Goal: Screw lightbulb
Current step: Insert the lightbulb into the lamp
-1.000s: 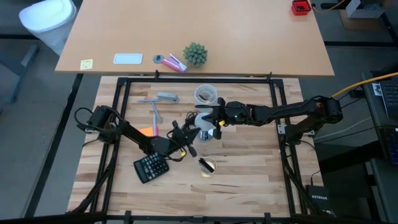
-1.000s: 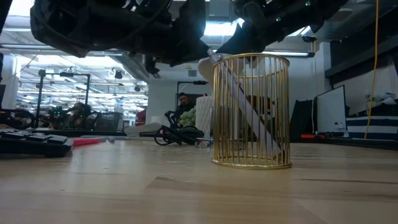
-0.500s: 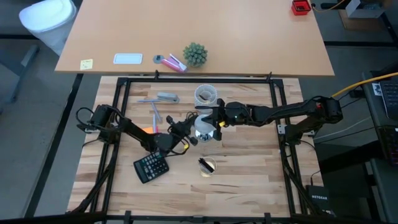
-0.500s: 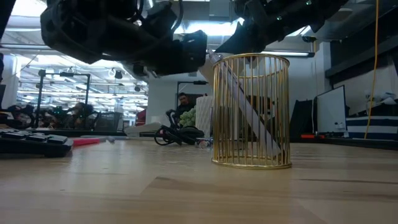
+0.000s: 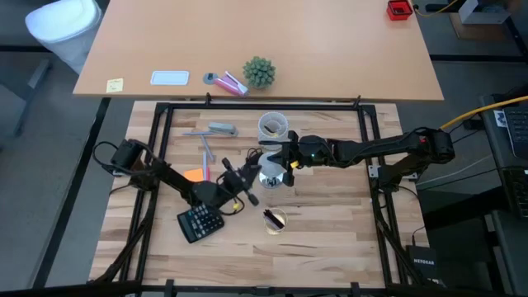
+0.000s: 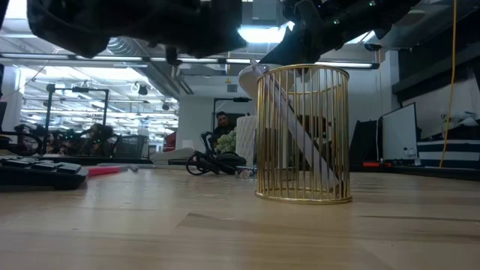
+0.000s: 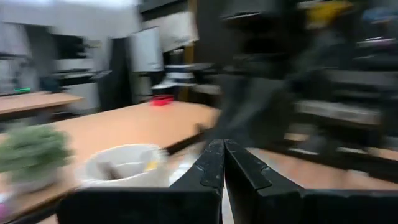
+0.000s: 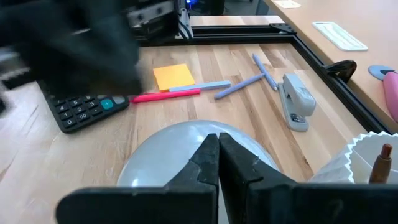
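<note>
We see our right gripper [image 8: 218, 163] pressed shut, empty, just above the lightbulb's dome [image 8: 186, 146]; our left gripper [image 5: 247, 177] is likewise shut, empty, beside the lightbulb. The calculator [image 5: 200, 221] lies nearby. We can see the lightbulb.

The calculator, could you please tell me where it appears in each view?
High view: calculator left of the gold wire cup.
Low view: calculator at far left edge.
Left wrist view: not in it.
Right wrist view: calculator at left.
Shared landmark: pink pen beside it, low and right wrist views.
</note>
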